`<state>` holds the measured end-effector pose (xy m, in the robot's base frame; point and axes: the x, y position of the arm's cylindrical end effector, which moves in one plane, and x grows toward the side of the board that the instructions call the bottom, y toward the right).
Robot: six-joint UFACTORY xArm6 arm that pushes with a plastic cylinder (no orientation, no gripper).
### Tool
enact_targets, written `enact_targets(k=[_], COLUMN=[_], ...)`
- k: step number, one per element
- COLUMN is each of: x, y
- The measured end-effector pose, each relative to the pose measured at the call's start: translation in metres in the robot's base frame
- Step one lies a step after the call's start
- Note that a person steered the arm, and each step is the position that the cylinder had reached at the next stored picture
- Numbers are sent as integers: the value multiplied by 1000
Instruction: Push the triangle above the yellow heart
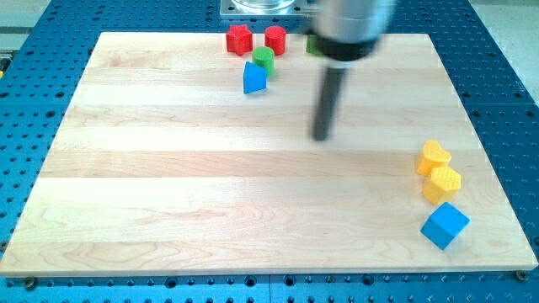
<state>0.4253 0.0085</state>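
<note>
Blue perforated bench plate surrounds a pale wooden tabletop [168, 210], which carries every block in the camera view.

Tool: a plain dark rod with no jaws, so it neither spreads nor pinches anything. My tip [322, 136] stands on bare wood near the tabletop's centre, touching no block.

Task item: the blue triangle [254, 78] lies toward the view's top, left of my tip and well apart from it, touching or just below the green cylinder [264, 56]. The yellow heart [433, 156] lies at the view's right, touching or just above the yellow hexagon-like block [442, 183].

Count:
- Red: two, a red star [239, 39] and a red cylinder [275, 38], side by side at the top edge.
- Green: two, the cylinder and a second green block [312, 44], largely hidden behind the arm; shape cannot be told.
- Blue: two, the triangle and a blue cube [444, 225] at lower right.
- Yellow: two, as above.

Risks, as judgement:
- The triangle must travel far to the right. A push off its centre would turn it and let it slip off my tip.
- Approaching from the view's top or left would likely carry the green cylinder along, given their closeness.
- An overlong final push, or one angled downward, could knock the heart and spoil the reference position.
</note>
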Motion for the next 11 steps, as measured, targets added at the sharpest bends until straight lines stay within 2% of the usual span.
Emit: enact_targets(k=[1, 2, 4, 5, 7, 8, 9, 10, 11], x=[-39, -87, -113, -76, -60, -38, -28, 3, -18], y=[-88, -84, -45, 71, 146, 185, 189, 206, 193])
